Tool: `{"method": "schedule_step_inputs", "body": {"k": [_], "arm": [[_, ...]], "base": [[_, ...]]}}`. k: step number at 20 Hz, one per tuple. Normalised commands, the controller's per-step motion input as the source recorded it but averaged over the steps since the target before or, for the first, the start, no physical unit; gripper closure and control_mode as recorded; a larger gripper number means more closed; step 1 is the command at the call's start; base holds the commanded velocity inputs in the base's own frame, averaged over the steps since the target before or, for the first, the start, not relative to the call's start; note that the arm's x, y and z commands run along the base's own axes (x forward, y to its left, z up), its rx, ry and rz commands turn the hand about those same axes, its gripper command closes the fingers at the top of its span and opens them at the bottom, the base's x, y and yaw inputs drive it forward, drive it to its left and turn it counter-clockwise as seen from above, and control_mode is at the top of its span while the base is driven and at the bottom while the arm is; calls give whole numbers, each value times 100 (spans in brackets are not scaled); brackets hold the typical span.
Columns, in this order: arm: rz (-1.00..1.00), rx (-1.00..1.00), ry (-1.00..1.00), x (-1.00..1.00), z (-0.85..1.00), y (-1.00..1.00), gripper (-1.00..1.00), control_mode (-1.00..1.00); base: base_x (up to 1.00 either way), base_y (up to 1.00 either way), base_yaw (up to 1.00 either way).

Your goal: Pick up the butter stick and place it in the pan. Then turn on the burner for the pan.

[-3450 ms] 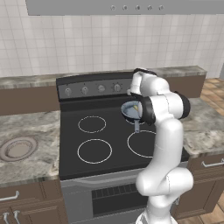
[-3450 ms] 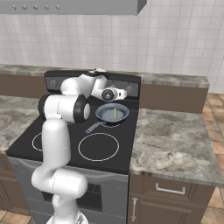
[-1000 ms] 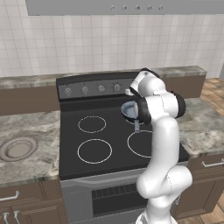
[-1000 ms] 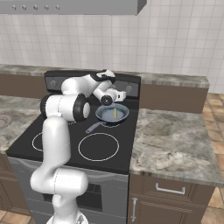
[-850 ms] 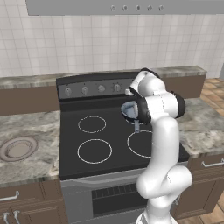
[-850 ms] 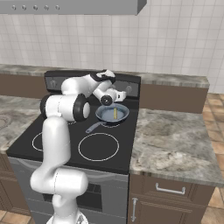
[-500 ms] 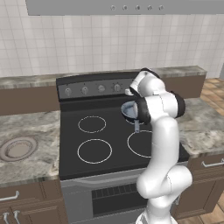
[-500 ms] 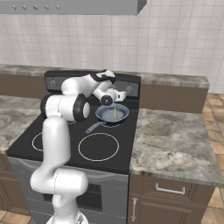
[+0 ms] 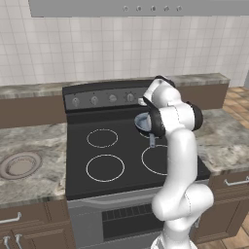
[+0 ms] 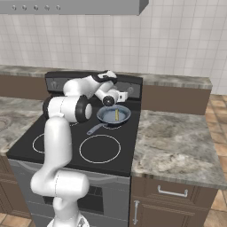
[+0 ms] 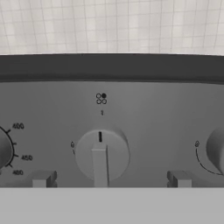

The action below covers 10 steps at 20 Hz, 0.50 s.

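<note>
Butter stick (image 10: 116, 115), a thin pale yellow bar, lies inside the small round grey-blue metal frying pan (image 10: 113, 115), near its centre. That pan sits on the black glass stove top (image 10: 66, 142) at the back right burner, its short dark handle pointing to seven o'clock. Facing the grey control panel, the two-finger gripper (image 11: 109, 178) stands spread wide and empty, its tips flanking a round grey knob (image 11: 101, 154) whose pointer sits at twelve o'clock.

stove panel (image 11: 144, 109), dial (image 11: 3, 151) numbered 400, 450, 460 beside it, four-circle burner mark (image 11: 101, 99) above centre knob (image 11: 101, 154)
</note>
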Motion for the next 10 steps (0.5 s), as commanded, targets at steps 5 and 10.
{"method": "schedule_step_inputs", "body": {"k": [5, 10], "arm": [[0, 0, -1, 6, 0, 0, -100, -100], [0, 0, 0, 18, 0, 2, -100, -100]], "base": [[0, 0, 0], [0, 0, 0]]}}
